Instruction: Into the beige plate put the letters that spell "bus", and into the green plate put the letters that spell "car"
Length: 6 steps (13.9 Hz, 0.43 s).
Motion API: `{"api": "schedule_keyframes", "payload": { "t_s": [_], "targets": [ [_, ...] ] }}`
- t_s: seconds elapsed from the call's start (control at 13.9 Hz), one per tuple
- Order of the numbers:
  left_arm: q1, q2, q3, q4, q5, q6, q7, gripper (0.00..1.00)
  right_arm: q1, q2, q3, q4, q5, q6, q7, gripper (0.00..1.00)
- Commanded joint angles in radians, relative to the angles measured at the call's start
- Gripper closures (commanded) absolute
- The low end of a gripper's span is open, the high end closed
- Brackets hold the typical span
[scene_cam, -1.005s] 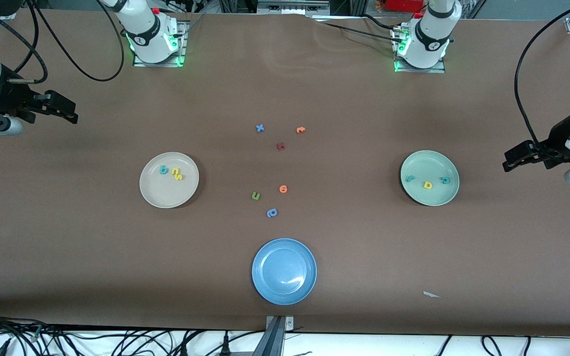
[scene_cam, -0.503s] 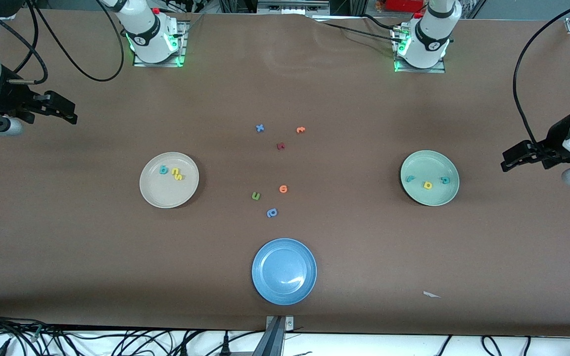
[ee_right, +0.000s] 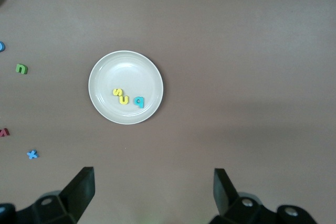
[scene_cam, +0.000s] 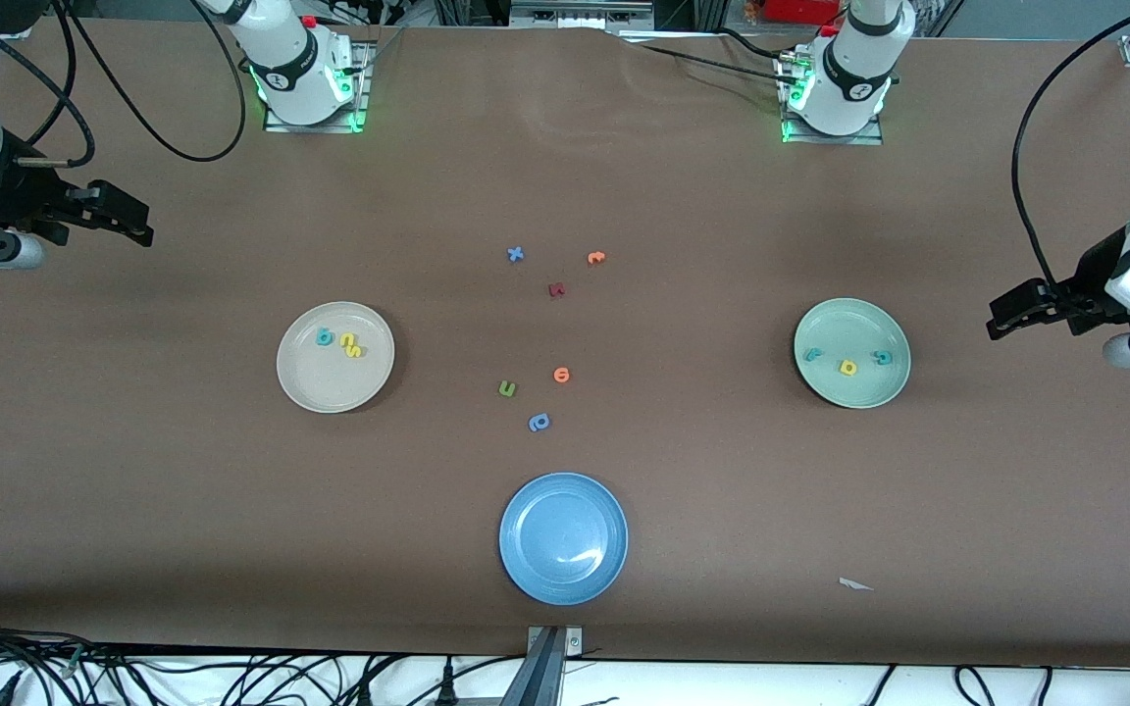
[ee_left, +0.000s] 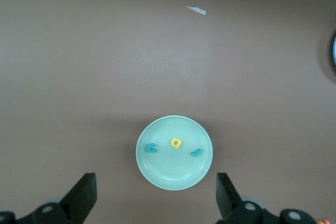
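Brown table (scene_cam: 565, 176) throughout, cables along the edges. Right gripper (scene_cam: 138, 224) hung over bare table at the right arm's end, well apart from the beige plate (scene_cam: 310, 387); fingers (ee_right: 79, 187) spread wide, holding nothing. Held the teal "b" (scene_cam: 325, 338), yellow "u" (scene_cam: 345, 342) and yellow "s" (scene_cam: 356, 350) close together, that plate. Toward mid-table, loose on the surface: blue "x" (scene_cam: 516, 255), orange letter (scene_cam: 595, 258), dark red letter (scene_cam: 556, 289), green "u"-like letter (scene_cam: 507, 389), orange rounded letter (scene_cam: 562, 375), blue rounded letter (scene_cam: 539, 423). Nearest the front camera, the blue plate (scene_cam: 526, 564). Carried the teal "c" (scene_cam: 883, 358), yellow "a" (scene_cam: 848, 368) and teal "r" (scene_cam: 812, 355) apart from one another, the green plate (scene_cam: 859, 397). Left gripper (scene_cam: 997, 324) over bare table just beside that plate, fingers (ee_left: 84, 195) spread wide, empty. Compared with a second earlier: shifted slightly toward the green plate, the left gripper; unchanged otherwise, letters and plates alike. White scrap (scene_cam: 855, 584) near the table's front edge.
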Motion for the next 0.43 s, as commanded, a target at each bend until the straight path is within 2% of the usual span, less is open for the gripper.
{"api": "schedule_keyframes", "payload": {
  "t_s": [0.0, 0.36],
  "targets": [
    [-0.008, -0.010, 0.002, 0.001, 0.001, 0.005, 0.025, 0.00, -0.005, -0.002, 0.009, -0.002, -0.017, 0.008, 0.011, 0.00],
    [-0.042, 0.004, -0.023, 0.003, 0.006, 0.006, 0.018, 0.00, -0.005, -0.002, 0.009, -0.002, -0.016, 0.008, 0.011, 0.00]
  ]
}}
